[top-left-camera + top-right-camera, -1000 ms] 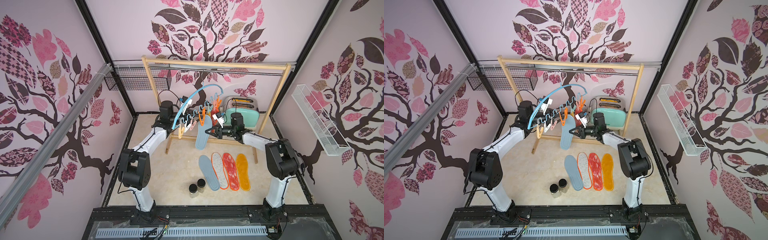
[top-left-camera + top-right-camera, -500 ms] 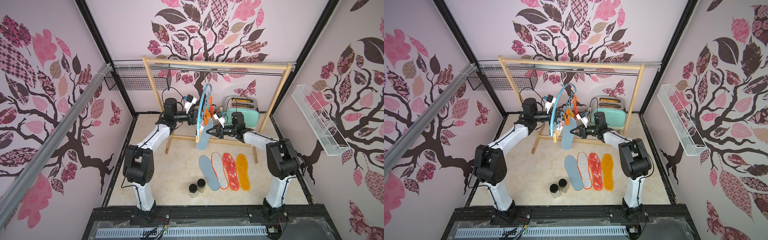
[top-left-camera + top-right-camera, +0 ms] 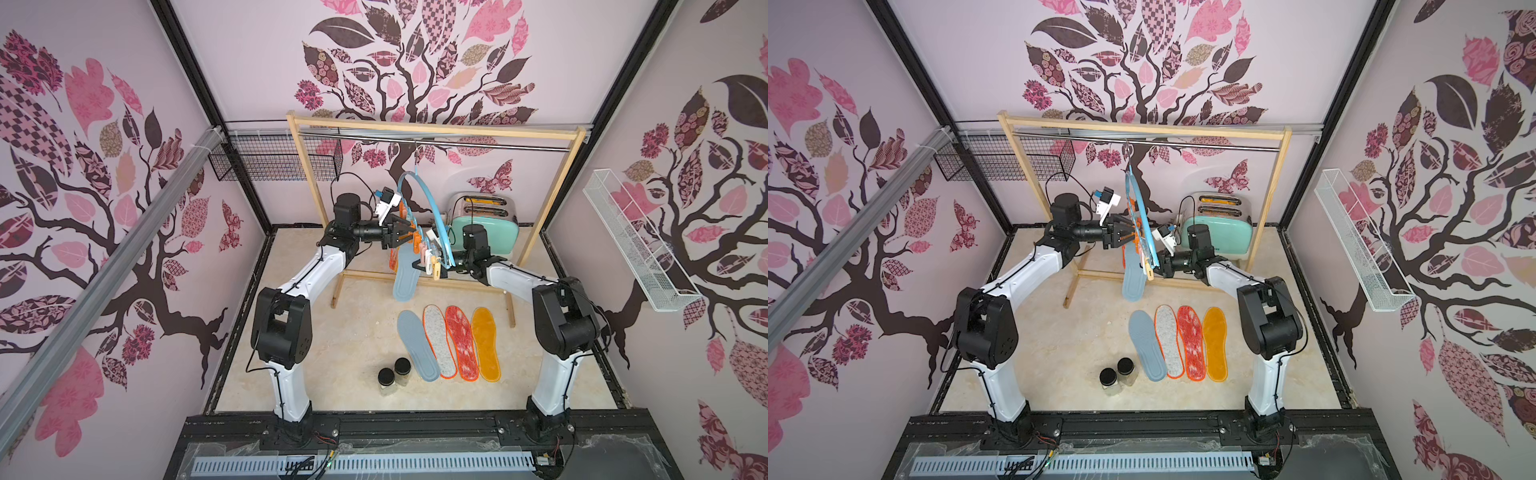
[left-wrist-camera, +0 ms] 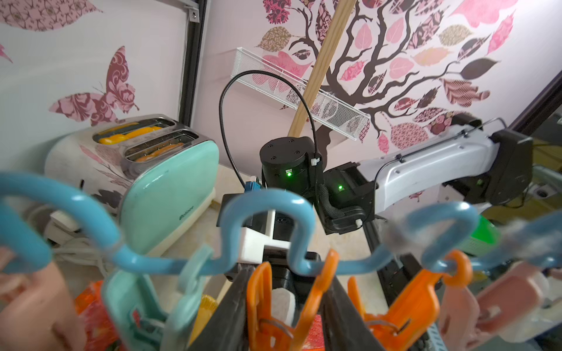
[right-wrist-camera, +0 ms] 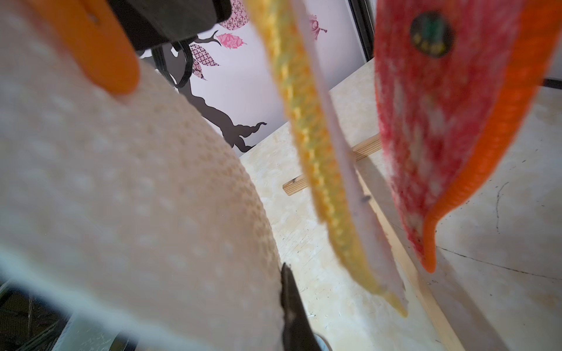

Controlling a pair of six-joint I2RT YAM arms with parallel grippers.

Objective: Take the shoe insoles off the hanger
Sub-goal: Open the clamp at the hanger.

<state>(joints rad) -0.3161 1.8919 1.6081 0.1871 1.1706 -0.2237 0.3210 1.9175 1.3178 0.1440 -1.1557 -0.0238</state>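
Hanger [image 4: 262, 197] is hanging by hook from metal rail [image 3: 478, 144] of wooden frame [image 3: 415, 124], turned nearly edge-on in top views. Your left gripper [image 3: 405, 235] is closing on orange clothespin [image 4: 258, 304] hooked on it. Your right gripper [image 3: 417, 265] is sitting pressed together at edge of hanging grey-blue insole [image 3: 404, 278]; you cannot tell whether it is gripping. Yellow insole [image 5: 307, 127] and red-white insole [image 5: 419, 121] are dangling alongside. Row of four insoles [image 3: 461, 345] is lying on floor [image 3: 332, 332].
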